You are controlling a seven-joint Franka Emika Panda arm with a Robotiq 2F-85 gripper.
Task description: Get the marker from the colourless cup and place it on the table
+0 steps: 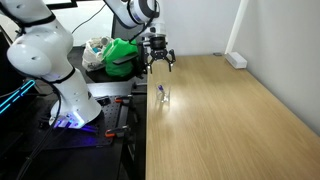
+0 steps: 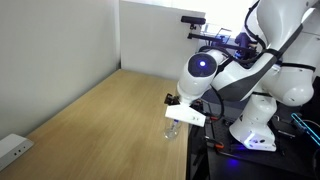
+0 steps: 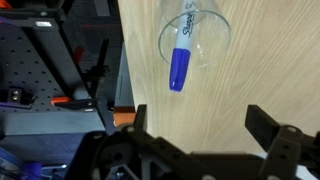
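The colourless cup [image 1: 162, 96] stands on the light wood table [image 1: 220, 120] near its dark edge. The marker [image 1: 161, 92] stands inside it, blue end up. From above in the wrist view the cup [image 3: 216, 42] is a clear ring with the blue-capped marker [image 3: 181, 64] leaning in it. My gripper [image 1: 159, 58] hangs above and behind the cup, open and empty; its two black fingers [image 3: 196, 120] spread wide below the cup in the wrist view. In an exterior view the cup [image 2: 174, 129] sits under my gripper [image 2: 186, 116].
A black bench [image 1: 95, 110] with a green bag [image 1: 122, 55] and clutter lies beside the table. A white power strip [image 1: 236, 60] lies at the far table corner, also seen in an exterior view [image 2: 14, 149]. A wall borders the table.
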